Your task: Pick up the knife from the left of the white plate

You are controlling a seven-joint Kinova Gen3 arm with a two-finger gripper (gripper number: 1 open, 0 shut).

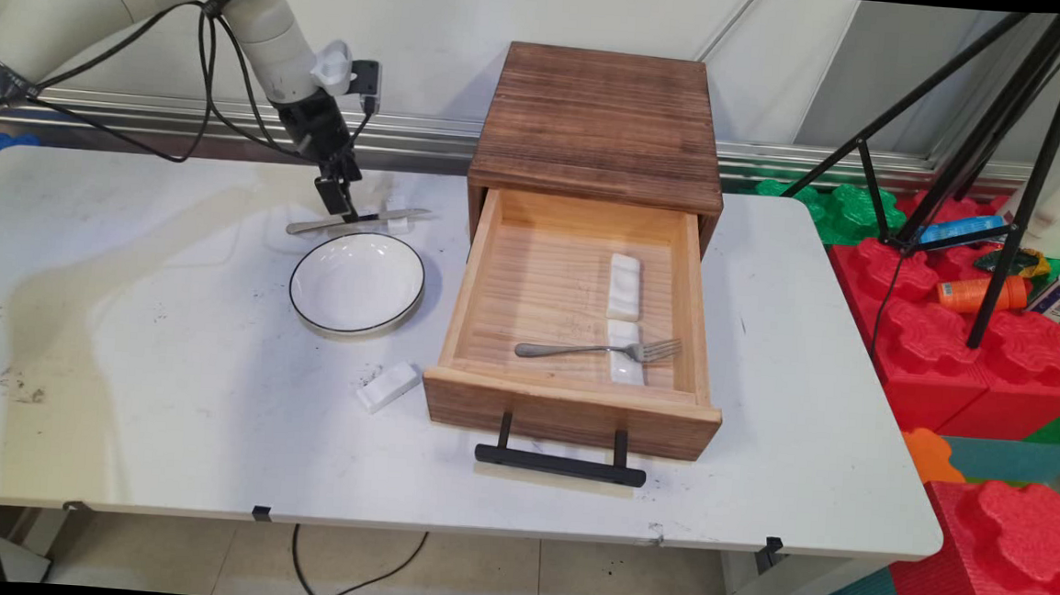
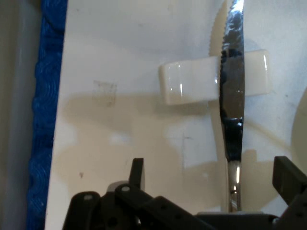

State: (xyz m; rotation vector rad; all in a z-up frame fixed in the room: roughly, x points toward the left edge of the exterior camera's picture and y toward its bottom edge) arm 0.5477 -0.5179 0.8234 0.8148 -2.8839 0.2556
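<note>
Tool [image 1: 338,201] sits low over the bench [image 1: 167,358], fingers apart and straddling the handle of a knife [image 2: 232,96] whose blade lies across a white rest [image 2: 192,81], behind a bowl [image 1: 357,283].

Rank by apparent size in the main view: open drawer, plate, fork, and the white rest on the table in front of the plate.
1. Open drawer, clearly largest.
2. Plate.
3. Fork: longer than the plate is wide, but thin, so it covers less.
4. White rest, smallest.
</note>
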